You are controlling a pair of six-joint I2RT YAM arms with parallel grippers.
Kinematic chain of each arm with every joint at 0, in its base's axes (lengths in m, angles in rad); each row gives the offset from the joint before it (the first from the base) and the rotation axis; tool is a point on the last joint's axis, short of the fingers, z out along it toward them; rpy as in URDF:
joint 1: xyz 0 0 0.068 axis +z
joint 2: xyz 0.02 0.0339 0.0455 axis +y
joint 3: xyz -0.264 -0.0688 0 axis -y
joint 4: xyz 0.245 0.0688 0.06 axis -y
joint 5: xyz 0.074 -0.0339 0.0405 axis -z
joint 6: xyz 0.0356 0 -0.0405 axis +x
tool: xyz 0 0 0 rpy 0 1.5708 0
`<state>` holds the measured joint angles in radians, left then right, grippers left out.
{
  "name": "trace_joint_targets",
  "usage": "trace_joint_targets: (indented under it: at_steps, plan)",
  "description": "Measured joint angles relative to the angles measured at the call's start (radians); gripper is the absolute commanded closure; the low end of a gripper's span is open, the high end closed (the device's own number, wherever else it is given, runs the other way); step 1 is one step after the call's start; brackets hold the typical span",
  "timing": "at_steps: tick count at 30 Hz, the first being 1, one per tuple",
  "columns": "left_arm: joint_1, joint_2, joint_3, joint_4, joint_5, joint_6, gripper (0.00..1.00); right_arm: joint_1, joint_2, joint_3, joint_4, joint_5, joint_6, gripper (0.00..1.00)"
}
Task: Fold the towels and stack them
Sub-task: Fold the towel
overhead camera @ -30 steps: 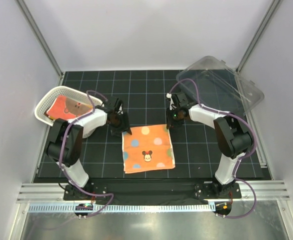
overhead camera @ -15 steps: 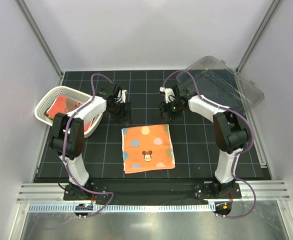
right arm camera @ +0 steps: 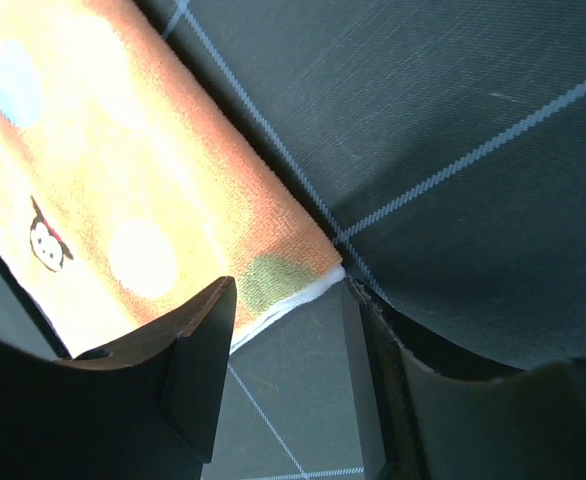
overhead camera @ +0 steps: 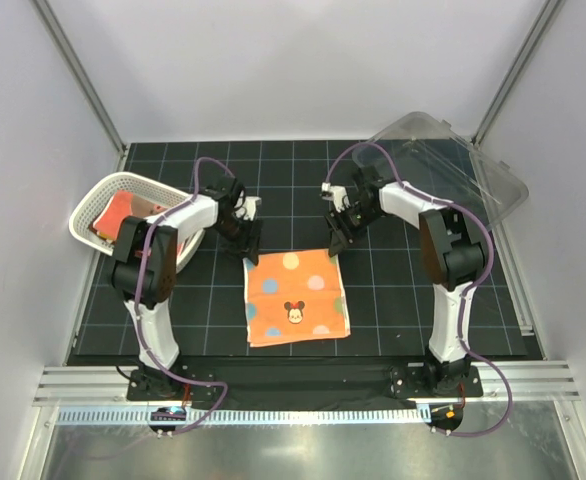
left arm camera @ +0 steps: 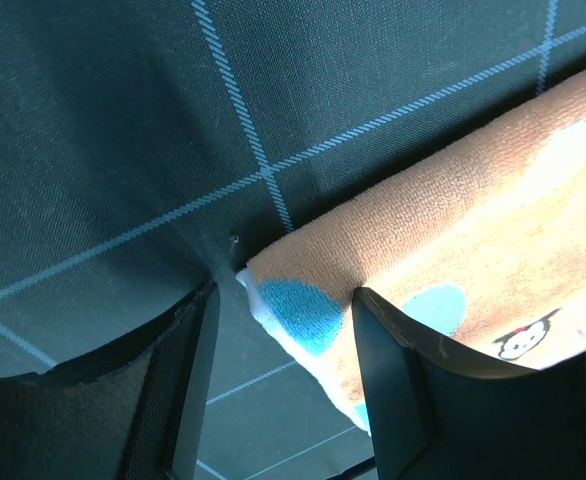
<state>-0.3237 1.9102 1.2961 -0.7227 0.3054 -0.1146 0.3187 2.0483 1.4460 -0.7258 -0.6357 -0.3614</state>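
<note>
An orange towel [overhead camera: 295,295] with coloured spots and a small cartoon face lies flat on the black grid mat. My left gripper [overhead camera: 249,252] is open at its far left corner; the left wrist view shows that corner [left arm camera: 278,295] with a blue spot lying between the open fingers. My right gripper [overhead camera: 333,246] is open at the far right corner; the right wrist view shows that corner [right arm camera: 293,275] with a green spot between the fingers. Another red-orange towel [overhead camera: 131,212] lies in the white basket.
A white mesh basket [overhead camera: 98,192] stands at the left behind the left arm. A clear plastic bin [overhead camera: 443,165] lies tilted at the far right. The black grid mat [overhead camera: 403,300] is bounded by a metal rail at the near edge.
Both grippers have turned and now straddle the towel's two far corners. The towel has not moved.
</note>
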Motion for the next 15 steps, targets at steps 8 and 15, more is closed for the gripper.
trace_joint_targets:
  at_steps: [8, 15]
  plan:
    - [0.025, 0.046, 0.060, -0.035, 0.029, 0.055, 0.40, -0.002, 0.023, 0.003, 0.003, -0.031, -0.010, 0.55]
    - [0.034, 0.058, 0.070, -0.042, 0.062, 0.076, 0.45, -0.002, 0.023, 0.003, 0.029, -0.029, -0.002, 0.64]
